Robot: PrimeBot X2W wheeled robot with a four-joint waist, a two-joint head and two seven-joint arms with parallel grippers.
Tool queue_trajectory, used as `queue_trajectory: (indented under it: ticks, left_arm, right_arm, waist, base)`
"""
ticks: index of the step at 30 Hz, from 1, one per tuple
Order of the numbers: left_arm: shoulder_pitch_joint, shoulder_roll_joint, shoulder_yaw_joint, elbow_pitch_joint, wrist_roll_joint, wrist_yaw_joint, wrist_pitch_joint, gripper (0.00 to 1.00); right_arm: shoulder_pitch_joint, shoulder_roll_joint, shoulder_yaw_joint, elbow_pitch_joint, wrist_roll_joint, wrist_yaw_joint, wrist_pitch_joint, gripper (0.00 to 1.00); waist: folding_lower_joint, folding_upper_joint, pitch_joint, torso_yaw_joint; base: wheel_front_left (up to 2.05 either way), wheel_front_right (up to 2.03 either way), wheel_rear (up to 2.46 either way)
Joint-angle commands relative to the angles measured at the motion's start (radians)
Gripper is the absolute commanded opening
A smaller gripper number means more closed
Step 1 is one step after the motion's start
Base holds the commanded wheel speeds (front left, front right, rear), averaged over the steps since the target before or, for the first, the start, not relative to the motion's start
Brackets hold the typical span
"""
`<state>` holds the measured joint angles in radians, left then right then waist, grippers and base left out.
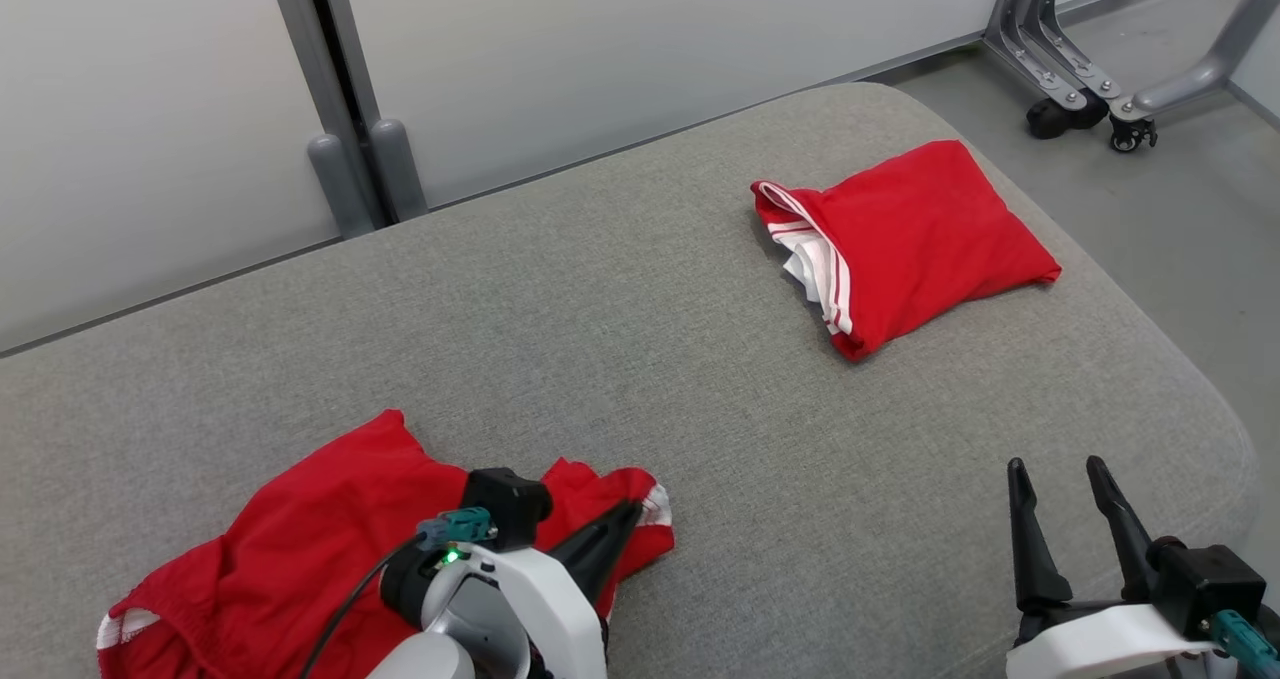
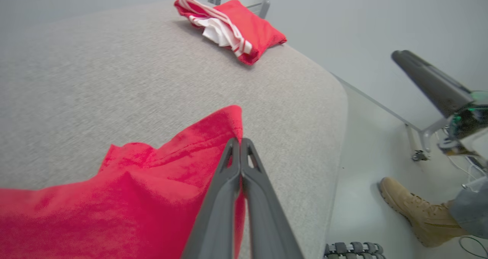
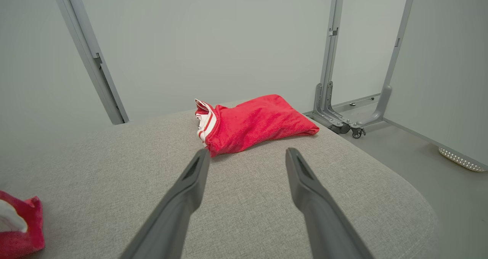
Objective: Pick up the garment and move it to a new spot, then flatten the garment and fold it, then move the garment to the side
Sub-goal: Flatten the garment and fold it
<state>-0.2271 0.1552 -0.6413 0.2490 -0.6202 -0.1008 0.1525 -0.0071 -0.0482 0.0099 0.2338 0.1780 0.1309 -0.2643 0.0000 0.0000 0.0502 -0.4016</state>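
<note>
- Garment [image 1: 330, 539]: a crumpled red cloth piece with white trim. It lies in a loose heap at the near left of the grey fabric-covered padded table [image 1: 600, 309], close to the robot.
- The left pincer [image 1: 625, 514] reaches over the heap's right-hand side. In the left wrist view its two dark fingers are pressed together, and the red hem sits right at their tips [image 2: 241, 142]. I judge it is not holding that edge, since the jaws are fully shut with no gap for cloth.
- Gripping a border rather than the bulk would make sense. Lifted from an edge, the fabric should hang open and be easier to spread flat at the new spot.
- The right pincer [image 1: 1057, 469] hovers at the near right with its fingers spread wide and nothing between them. It is well apart from the heap, probably waiting to take a second corner.
- A second red cloth with white stripes, folded into a neat packet [image 1: 920, 239], rests at the far right of the table. It seems parked at the side, out of the working area.
- A person's tan boot [image 2: 415, 209] stands on the floor beside the table.
- The task looks to be at its very first step, with no grasp made and the lift not yet begun.
</note>
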Motion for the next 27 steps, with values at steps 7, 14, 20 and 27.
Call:
queue_trajectory:
  ticks: [7, 14, 20, 27]
  left_arm:
    - [-0.118, -0.038, 0.018, 0.27, 0.032, 0.005, -0.123, 1.0]
    - [-0.179, -0.052, 0.013, 0.433, 0.036, -0.015, -0.254, 1.0]
    - [-0.157, -0.057, 0.037, 0.413, -0.006, -0.023, -0.359, 1.0]
    - [-0.01, -0.011, 0.14, 0.213, -0.008, 0.051, -0.416, 1.0]
  right_arm:
    - [-0.02, -0.005, 0.03, 0.01, 0.008, 0.0, 0.0, 1.0]
    - [-0.015, -0.005, 0.005, 0.014, 0.0, 0.0, 0.0, 1.0]
    - [0.003, -0.005, -0.022, 0.002, -0.016, 0.0, 0.0, 1.0]
    - [0.028, -0.005, -0.087, -0.028, -0.056, 0.0, 0.0, 1.0]
  waist:
    - [0.0, 0.0, 0.044, -0.045]
    - [0.0, 0.0, 0.049, -0.032]
    - [0.0, 0.0, 0.02, 0.031]
    - [0.0, 0.0, -0.014, 0.149]
  base:
    - [0.0, 0.0, 0.0]
    - [0.0, 0.0, 0.0]
    - [0.0, 0.0, 0.0]
    - [0.0, 0.0, 0.0]
